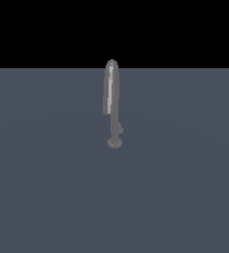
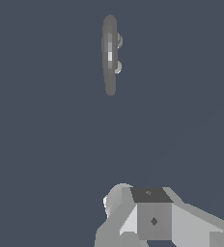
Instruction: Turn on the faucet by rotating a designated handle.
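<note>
faucet (image 1: 111, 89) upright | handle (image 1: 120, 129) small, blurred | end effector (image 2: 147, 217) fingers cropped, state unclear

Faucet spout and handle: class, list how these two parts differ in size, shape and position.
The spout is tall and arched; the handle is a small stubby knob. The spout rises high above the base, while the handle juts sideways low on the stem, toward the exterior view's right. Both are grey metal.

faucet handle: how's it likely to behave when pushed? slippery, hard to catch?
The handle is a small rounded grey stub on the faucet stem's lower part, so fingers may well slide off it. It probably pivots rather than flexes. The flanged base suggests the faucet won't tip. The hand is well clear.
</note>
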